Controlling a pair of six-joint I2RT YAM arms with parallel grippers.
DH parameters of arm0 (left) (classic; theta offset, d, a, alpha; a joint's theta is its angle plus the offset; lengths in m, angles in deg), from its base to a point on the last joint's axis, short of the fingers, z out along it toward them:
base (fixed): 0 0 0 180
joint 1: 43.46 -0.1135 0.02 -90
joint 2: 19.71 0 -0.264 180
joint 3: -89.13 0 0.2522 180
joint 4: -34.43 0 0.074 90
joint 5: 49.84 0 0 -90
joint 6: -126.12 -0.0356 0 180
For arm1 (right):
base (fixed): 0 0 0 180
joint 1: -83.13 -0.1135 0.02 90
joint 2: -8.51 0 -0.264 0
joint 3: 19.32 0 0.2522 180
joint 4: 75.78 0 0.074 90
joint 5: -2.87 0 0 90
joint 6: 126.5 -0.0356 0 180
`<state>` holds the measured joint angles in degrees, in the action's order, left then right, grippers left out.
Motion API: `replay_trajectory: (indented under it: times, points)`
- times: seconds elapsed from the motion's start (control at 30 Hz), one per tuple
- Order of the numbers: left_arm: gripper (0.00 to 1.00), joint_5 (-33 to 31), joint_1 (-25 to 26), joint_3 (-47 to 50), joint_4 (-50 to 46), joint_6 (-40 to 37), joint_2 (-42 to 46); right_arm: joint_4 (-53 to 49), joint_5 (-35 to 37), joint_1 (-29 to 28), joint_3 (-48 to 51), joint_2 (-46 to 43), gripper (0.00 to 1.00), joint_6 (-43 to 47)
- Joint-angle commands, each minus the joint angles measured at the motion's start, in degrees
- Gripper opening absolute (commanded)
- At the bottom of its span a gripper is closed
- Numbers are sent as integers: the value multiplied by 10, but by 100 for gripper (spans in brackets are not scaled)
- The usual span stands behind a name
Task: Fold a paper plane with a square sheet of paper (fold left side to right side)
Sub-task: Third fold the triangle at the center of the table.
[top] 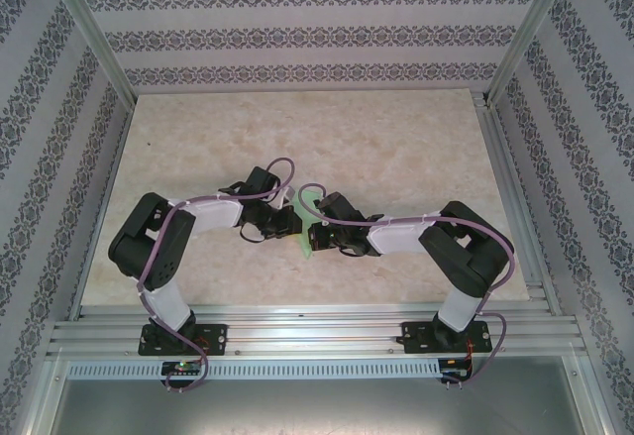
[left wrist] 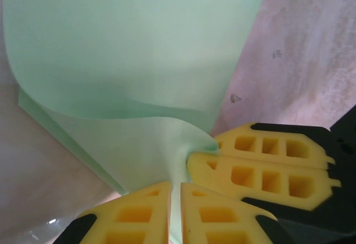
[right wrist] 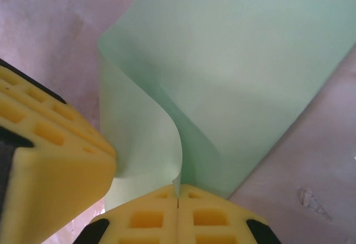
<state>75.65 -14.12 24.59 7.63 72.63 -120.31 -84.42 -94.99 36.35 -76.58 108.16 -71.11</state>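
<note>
The square sheet of paper (top: pixel 309 244) is thin mint-green and sits between the two grippers near the middle front of the table. In the left wrist view the paper (left wrist: pixel 139 60) curls upward in a bent flap, and my left gripper (left wrist: pixel 175 210) is shut on its lower edge. The right gripper's yellow fingers (left wrist: pixel 261 160) press the same corner from the right. In the right wrist view the paper (right wrist: pixel 239 60) lies partly doubled over, and my right gripper (right wrist: pixel 178 199) is shut on the curled edge. The left gripper's fingers (right wrist: pixel 50 144) show at the left. From above, the left gripper (top: pixel 293 223) and right gripper (top: pixel 315 232) nearly touch.
The beige marbled tabletop (top: pixel 396 148) is ringed by aluminium rails (top: pixel 297 328) and patterned walls. Small marks dot the table surface (left wrist: pixel 235 98) beside the paper. Both arms' forearms angle inward over the front half of the table.
</note>
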Motion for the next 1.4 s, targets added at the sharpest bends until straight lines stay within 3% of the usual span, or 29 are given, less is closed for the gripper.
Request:
replay_trajectory:
  times: [0.0,0.73,1.07,1.37]
  points:
    - [12,-6,5,-10,31,7,-10,-56,-3,-8,4,28,0,11]
    - [12,-25,6,-10,20,-11,-48,-62,-3,-3,1,24,0,12]
    - [12,-32,10,-9,13,-19,-53,-117,-3,3,-6,-111,18,2]
    - [12,-34,16,-13,12,-21,-56,-13,-3,-65,40,-118,17,-89]
